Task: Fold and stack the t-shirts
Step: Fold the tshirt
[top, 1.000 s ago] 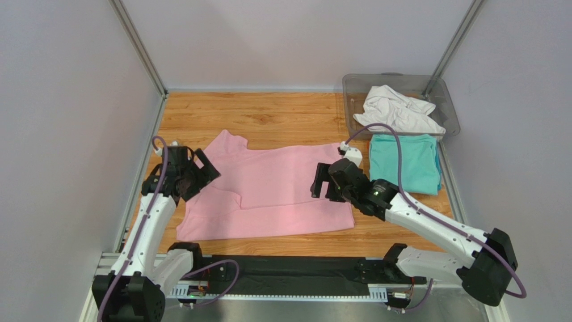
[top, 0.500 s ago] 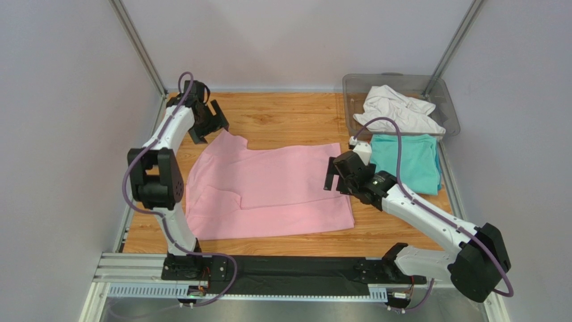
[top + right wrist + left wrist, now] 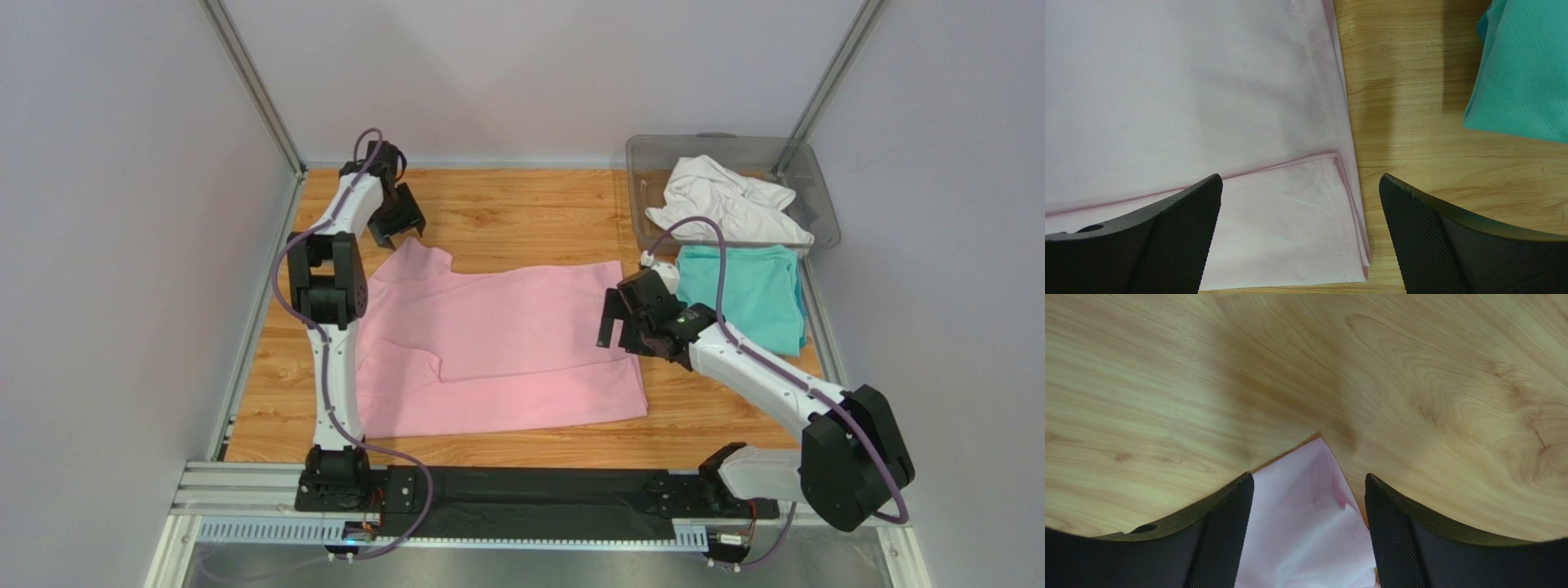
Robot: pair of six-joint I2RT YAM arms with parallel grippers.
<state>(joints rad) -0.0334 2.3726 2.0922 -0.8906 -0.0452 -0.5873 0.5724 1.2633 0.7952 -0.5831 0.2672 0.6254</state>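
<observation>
The light pink t-shirt (image 3: 491,349) lies spread on the wooden table, its near part folded over. My left gripper (image 3: 395,221) is open at the shirt's far left corner. In the left wrist view that pink corner (image 3: 1309,514) lies between the open fingers of my left gripper (image 3: 1309,478). My right gripper (image 3: 620,321) is open above the shirt's right edge. In the right wrist view my right gripper (image 3: 1300,180) straddles the folded pink hem (image 3: 1315,220). The teal t-shirt (image 3: 740,294) lies folded at the right and also shows in the right wrist view (image 3: 1524,73). The white t-shirt (image 3: 724,202) lies crumpled in the bin.
A clear grey plastic bin (image 3: 650,153) stands at the far right corner, holding the white shirt. Grey walls and metal posts enclose the table on the left, back and right. A black rail runs along the near edge.
My left arm has swung from the shirt's near left side out to its far left corner. My right gripper has shifted a little to the right, along the shirt's right edge.
</observation>
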